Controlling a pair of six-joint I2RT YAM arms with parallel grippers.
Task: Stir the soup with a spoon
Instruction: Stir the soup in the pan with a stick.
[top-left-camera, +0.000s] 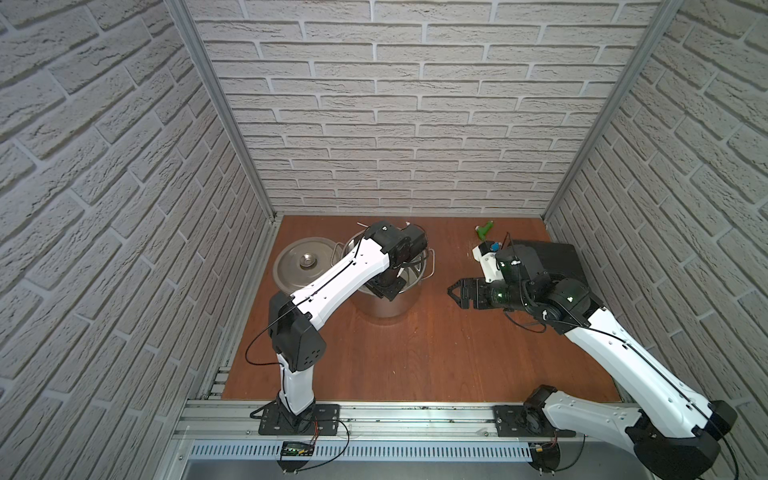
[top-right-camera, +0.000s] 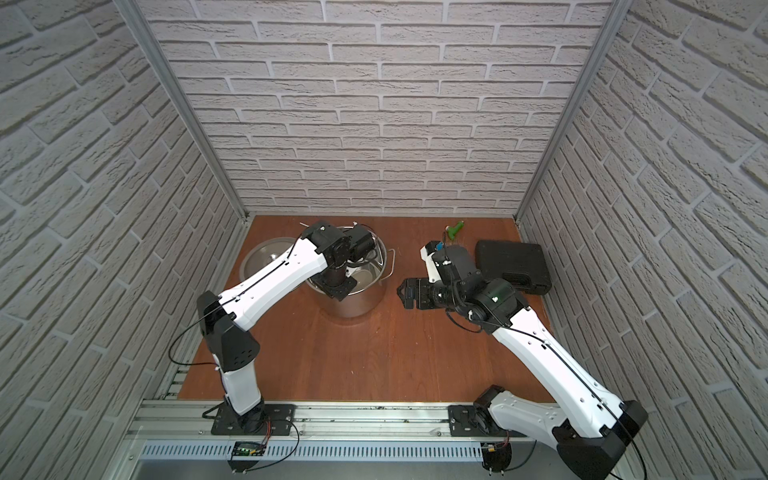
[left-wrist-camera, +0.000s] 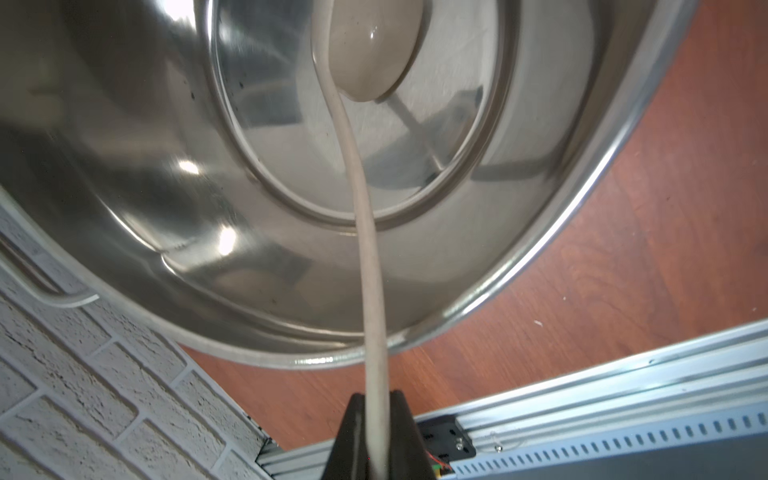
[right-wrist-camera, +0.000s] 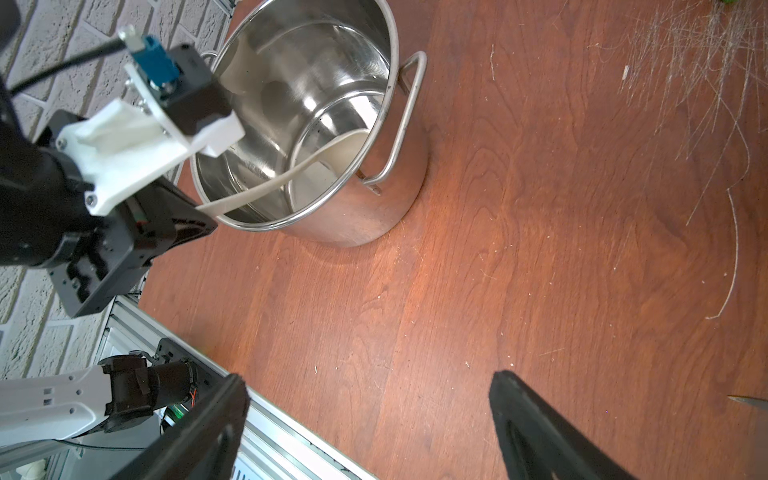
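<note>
Ladle (left-wrist-camera: 370, 257) lost behind left arm in both top views. Bowl low inside pot (top-left-camera: 390, 305), cut by frame edge in left wrist view; contact with pot floor unclear. Left gripper (left-wrist-camera: 376, 401) pinched tight on ladle handle. Right gripper (right-wrist-camera: 370, 382) spread wide, empty, above table (top-left-camera: 415, 353), apart from pot. Count: one pot, two loop handles, one lid (top-left-camera: 291, 274) just beside pot, one ladle, one black case (top-right-camera: 513, 266) partly under right arm, one green item (top-left-camera: 484, 229) too small to name.

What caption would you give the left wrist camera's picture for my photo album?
The left gripper grips the ladle by its handle, its bowl deep inside the shiny steel pot.
</note>
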